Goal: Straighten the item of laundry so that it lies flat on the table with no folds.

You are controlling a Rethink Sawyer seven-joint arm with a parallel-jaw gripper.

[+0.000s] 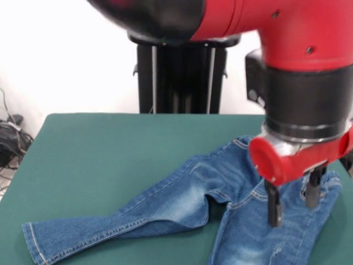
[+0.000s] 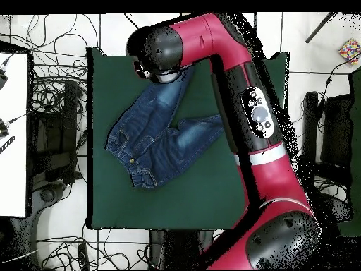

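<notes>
The item of laundry, a small pair of blue jeans (image 1: 187, 204), lies on the green table (image 1: 110, 143) toward its right side. One leg stretches to the lower left; the other runs off the bottom edge, and the crotch is creased. My gripper (image 1: 293, 207) hangs open over one leg, and its black fingers (image 1: 273, 210) straddle the cloth with nothing held. Whether the tips touch the denim is unclear. In the overhead view the jeans (image 2: 151, 137) lie spread in a V on the table (image 2: 197, 197). There the arm's end (image 2: 158, 53) hides the gripper and the tip of one leg.
The black pedestal (image 1: 182, 77) stands behind the table. Cables (image 1: 11, 135) lie off its left edge. In the overhead view the red arm (image 2: 257, 134) crosses the table's right side, cables (image 2: 56, 99) cover the floor, and a white surface (image 2: 13, 134) stands at the left.
</notes>
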